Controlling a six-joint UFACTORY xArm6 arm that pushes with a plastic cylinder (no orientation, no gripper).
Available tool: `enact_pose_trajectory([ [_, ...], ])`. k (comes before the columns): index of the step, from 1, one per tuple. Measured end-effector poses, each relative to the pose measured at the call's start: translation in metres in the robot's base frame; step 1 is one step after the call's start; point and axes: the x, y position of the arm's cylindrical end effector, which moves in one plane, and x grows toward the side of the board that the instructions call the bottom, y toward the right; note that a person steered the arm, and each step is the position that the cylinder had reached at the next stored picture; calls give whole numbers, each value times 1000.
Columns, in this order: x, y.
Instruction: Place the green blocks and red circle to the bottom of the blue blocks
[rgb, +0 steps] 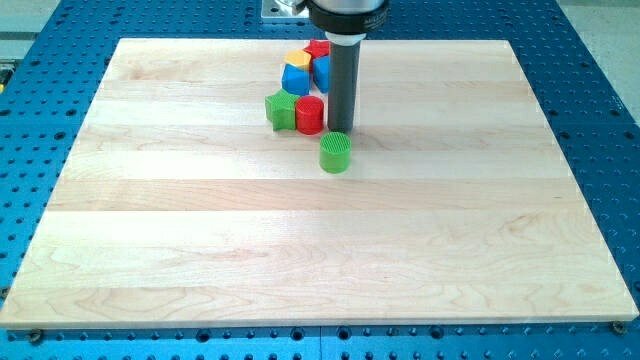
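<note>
My tip (340, 131) is at the end of the dark rod, just behind the green cylinder (336, 153) and right beside the red cylinder (309, 115), at its right. A green star-shaped block (281, 108) sits to the left of the red cylinder, touching it. Above them lie two blue blocks: one (296, 80) at the left and one (321, 69) partly hidden behind the rod. A yellow block (298, 59) and a red block (318, 48) sit at the top of the cluster.
The wooden board (200, 230) lies on a blue perforated table (60, 40). The arm's body (345, 15) hangs over the board's top edge.
</note>
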Motion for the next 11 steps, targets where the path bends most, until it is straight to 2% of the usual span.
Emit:
enact_pose_trajectory([
  [1,11,11],
  [2,18,-20],
  [3,-3,-50],
  [4,-18,-47],
  [5,-18,32],
  [6,58,62],
  [7,91,-3],
  [8,61,-22],
  [11,-26,-24],
])
